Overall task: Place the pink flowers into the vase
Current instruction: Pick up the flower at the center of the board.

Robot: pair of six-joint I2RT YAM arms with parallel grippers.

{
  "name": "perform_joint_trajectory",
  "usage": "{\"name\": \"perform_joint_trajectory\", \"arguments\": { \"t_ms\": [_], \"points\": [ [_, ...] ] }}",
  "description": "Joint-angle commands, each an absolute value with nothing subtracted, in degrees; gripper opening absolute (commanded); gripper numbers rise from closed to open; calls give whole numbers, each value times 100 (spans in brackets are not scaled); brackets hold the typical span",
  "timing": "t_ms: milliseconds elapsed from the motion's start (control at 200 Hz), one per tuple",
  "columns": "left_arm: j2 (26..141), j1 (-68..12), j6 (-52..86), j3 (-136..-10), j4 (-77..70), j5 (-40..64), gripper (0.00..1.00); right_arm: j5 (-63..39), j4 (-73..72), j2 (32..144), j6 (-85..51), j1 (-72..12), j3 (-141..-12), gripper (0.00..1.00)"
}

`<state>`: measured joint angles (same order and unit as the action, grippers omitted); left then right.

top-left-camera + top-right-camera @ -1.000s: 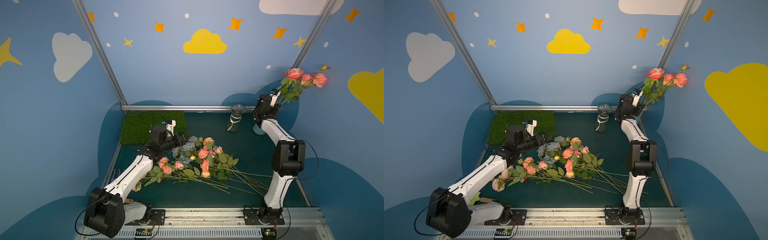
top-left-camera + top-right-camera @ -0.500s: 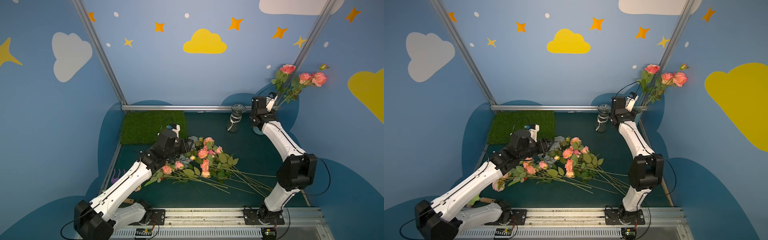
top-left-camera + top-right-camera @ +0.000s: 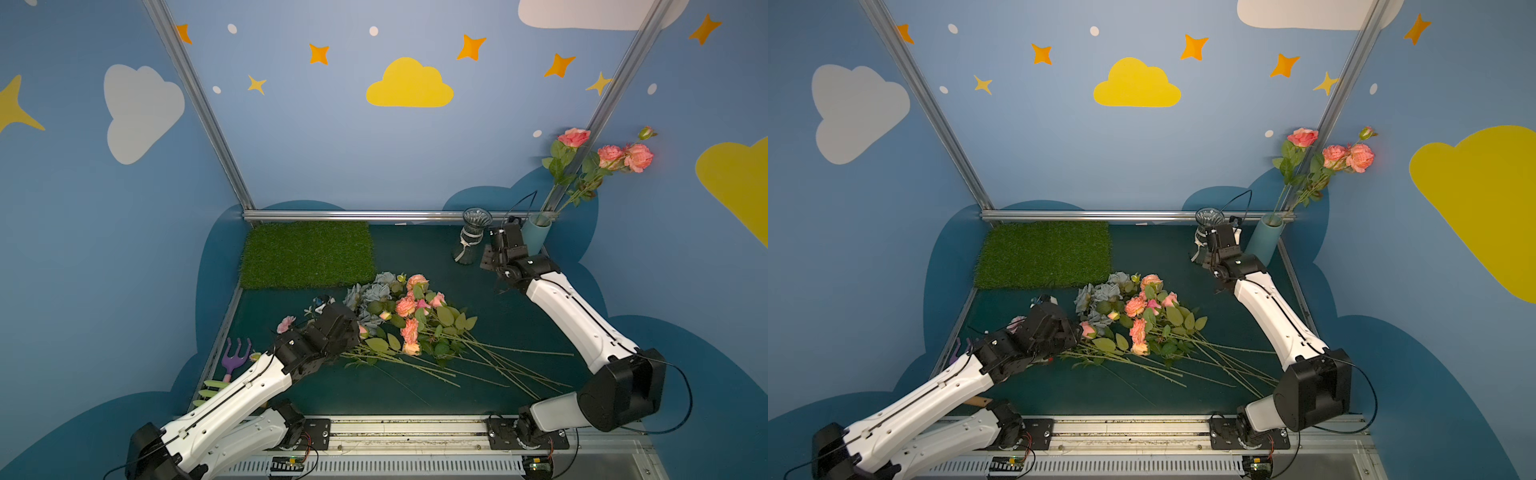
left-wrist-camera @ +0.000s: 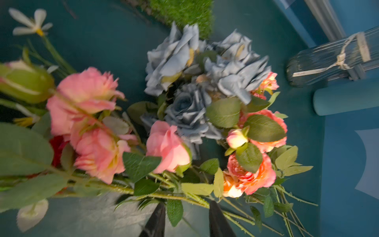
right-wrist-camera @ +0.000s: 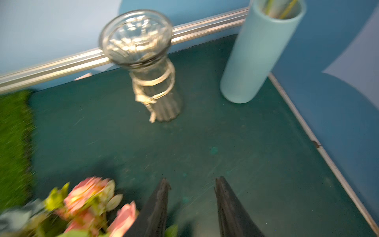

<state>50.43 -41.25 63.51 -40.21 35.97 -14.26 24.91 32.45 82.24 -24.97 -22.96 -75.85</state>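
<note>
Several pink flowers (image 3: pixel 623 153) stand upright in the light-blue vase (image 3: pixel 536 237) — three open blooms and a bud on long green stems. A glass vase (image 3: pixel 471 241) stands just beside the light-blue vase. The right gripper (image 5: pixel 192 179) hovers near it over bare floor, jaws apart with nothing between them. Well apart from that vase, the loose pink flowers (image 3: pixel 409 307) lie on the floor, tangled with grey-blue flowers (image 3: pixel 374 293). The left gripper (image 4: pixel 187 203) is at the side of this bunch farthest from the vase — jaws parted, green stems crossing just past its fingertips, none pinched.
</note>
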Motion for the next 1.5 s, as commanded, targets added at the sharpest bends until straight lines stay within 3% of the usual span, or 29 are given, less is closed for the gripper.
{"name": "perform_joint_trajectory", "arguments": {
  "t_ms": [0, 100, 390, 621, 1251, 1497],
  "points": [
    [4728, -4199, 7083, -3730, 3683, -1597, 35, 1633, 3500, 7940, -2364, -2481, -7459, 28],
    [4763, -4196, 7459, -3570, 3781, -1529, 34, 1203, 3507, 7736, -2416, -2580, -7233, 22],
    [5066, -4202, 8602, -2442, 2296, -858, 33, 737, 3590, 7361, -2354, -2945, -6749, 29],
    [5098, -4220, 8892, -2121, 1485, -1154, 33, 478, 3464, 7070, -2249, -3011, -6477, 30],
    [4327, -4228, 9750, -1962, 2700, -1918, 28, 408, 3317, 6996, -2250, -2989, -6328, 30],
    [4489, -4214, 9765, -1891, 2484, -2044, 27, 376, 3305, 6996, -2250, -2980, -6326, 30]
  ]
}}
